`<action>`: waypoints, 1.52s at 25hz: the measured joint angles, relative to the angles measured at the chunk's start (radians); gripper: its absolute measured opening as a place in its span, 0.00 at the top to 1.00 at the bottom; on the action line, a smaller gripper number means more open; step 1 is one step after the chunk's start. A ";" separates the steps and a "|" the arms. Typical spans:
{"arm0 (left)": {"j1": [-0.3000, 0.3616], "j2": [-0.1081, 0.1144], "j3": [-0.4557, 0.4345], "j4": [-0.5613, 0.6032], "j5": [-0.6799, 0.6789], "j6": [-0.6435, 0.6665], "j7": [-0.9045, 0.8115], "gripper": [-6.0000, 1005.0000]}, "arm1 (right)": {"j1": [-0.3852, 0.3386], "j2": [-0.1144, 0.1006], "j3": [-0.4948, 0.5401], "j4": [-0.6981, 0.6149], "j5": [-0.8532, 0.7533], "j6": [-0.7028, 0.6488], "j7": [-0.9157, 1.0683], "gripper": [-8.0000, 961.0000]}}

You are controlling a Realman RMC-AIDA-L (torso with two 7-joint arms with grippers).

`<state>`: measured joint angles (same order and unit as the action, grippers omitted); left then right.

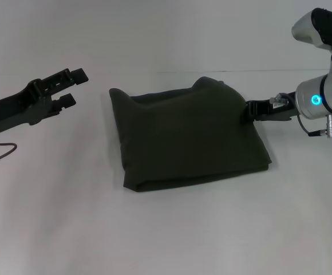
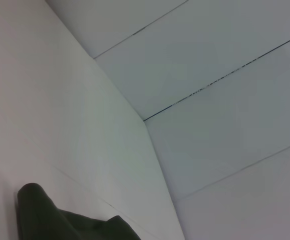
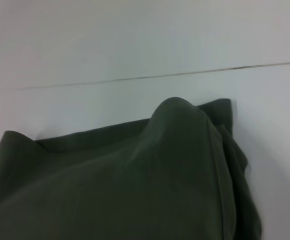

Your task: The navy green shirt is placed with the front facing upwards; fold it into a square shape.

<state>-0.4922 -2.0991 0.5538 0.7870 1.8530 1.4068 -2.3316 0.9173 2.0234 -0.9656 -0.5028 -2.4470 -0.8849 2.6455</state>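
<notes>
The navy green shirt point(image 1: 189, 134) lies folded into a rough square in the middle of the white table, plain dark cloth facing up and a raised hump at its far right corner point(image 1: 212, 85). My right gripper point(image 1: 253, 110) is low at the shirt's right edge and touches the cloth there. The right wrist view is filled with the shirt point(image 3: 125, 180) up close, the hump rising in front. My left gripper point(image 1: 72, 87) hovers open to the left of the shirt, apart from it, holding nothing. A corner of the shirt point(image 2: 50, 217) shows in the left wrist view.
The white table point(image 1: 166, 235) extends around the shirt on all sides. A thin seam point(image 1: 252, 71) runs along the table's far side behind the shirt. Nothing else lies on the table.
</notes>
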 joint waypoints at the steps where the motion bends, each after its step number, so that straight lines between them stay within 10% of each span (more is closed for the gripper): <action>1: -0.001 -0.001 0.000 0.000 0.000 0.000 0.000 0.07 | 0.000 0.000 -0.001 0.000 -0.009 0.002 0.001 0.82; 12: 0.000 -0.004 0.000 -0.003 0.000 0.002 0.000 0.07 | -0.005 -0.004 0.001 0.007 -0.093 0.029 0.045 0.72; 20: 0.002 0.000 0.003 0.001 0.006 0.021 -0.006 0.07 | -0.131 -0.052 0.153 -0.213 0.059 -0.186 0.002 0.55; 28: 0.006 0.013 0.001 0.008 0.134 0.104 -0.090 0.07 | -0.282 -0.158 0.363 -0.220 0.374 -0.531 -0.125 0.55; 38: 0.022 -0.023 0.036 -0.067 0.229 0.096 -0.185 0.07 | -0.469 -0.175 0.567 -0.158 0.492 -0.724 -0.352 0.57</action>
<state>-0.4702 -2.1223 0.5895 0.7198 2.0819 1.5030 -2.5168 0.4483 1.8487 -0.3982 -0.6612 -1.9552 -1.6092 2.2933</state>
